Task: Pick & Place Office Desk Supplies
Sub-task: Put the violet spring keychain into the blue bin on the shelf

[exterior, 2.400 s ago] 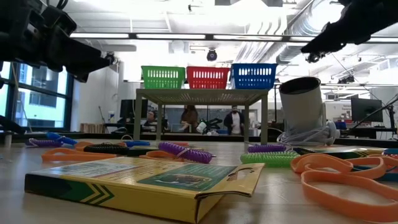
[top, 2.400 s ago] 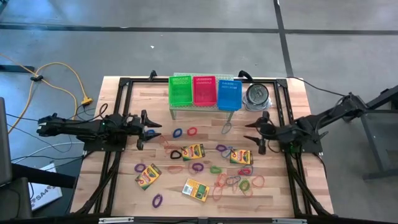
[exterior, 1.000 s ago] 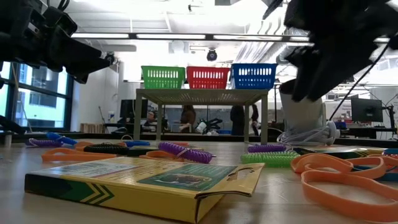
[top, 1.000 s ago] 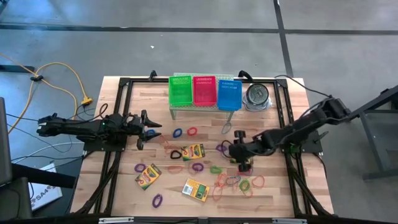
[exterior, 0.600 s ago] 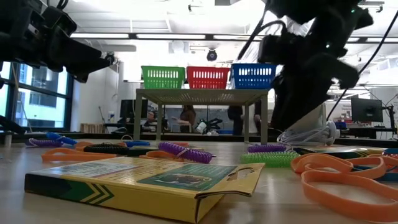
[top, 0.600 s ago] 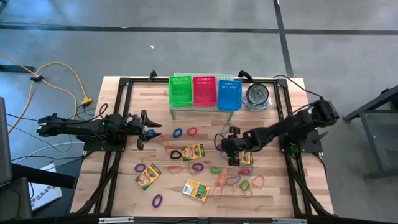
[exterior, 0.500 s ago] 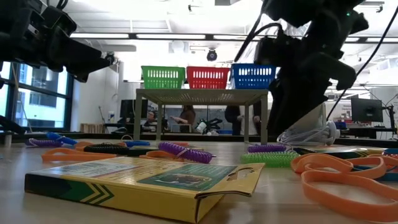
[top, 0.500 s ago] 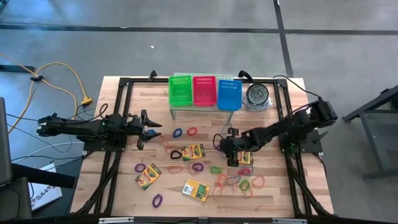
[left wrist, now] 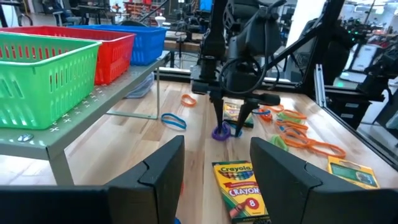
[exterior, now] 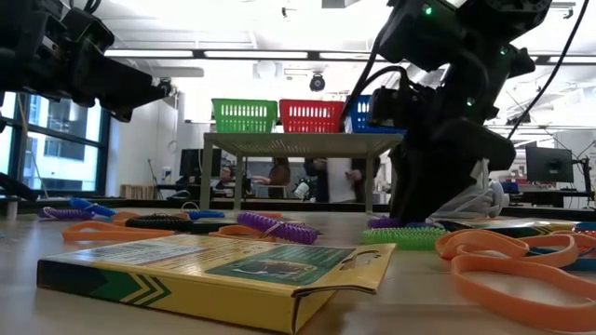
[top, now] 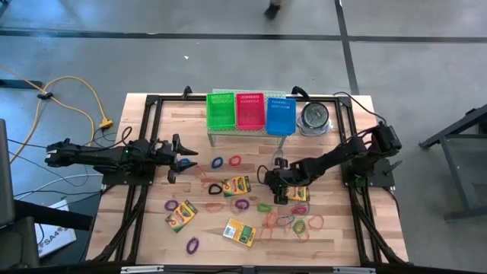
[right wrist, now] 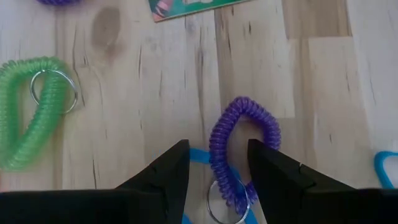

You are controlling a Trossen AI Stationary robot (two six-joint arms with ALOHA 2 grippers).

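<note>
Several yellow-and-green crayon boxes (top: 238,185) and many coiled loops lie flat on the wooden table. My right gripper (top: 274,183) points steeply down at mid-table, open. Its two fingers stand on either side of a purple coil loop (right wrist: 216,149), whose metal ring (right wrist: 225,200) lies between them. The left wrist view shows the fingertips (left wrist: 219,124) low over this purple loop (left wrist: 220,132); no touch shows. My left gripper (top: 183,156) waits open and level at the table's left side.
Green (top: 221,112), red (top: 249,111) and blue (top: 280,116) baskets stand on a small rack at the far edge, a round tin (top: 313,116) beside them. A green coil (right wrist: 18,124) and a blue band (right wrist: 199,155) lie close to the purple loop. Orange and green loops (top: 293,222) crowd the near right.
My right gripper has come down and moved toward the table's left, from above the crayon box at mid-right to the purple coil loop, its fingers staying apart. Nothing on the table has moved.
</note>
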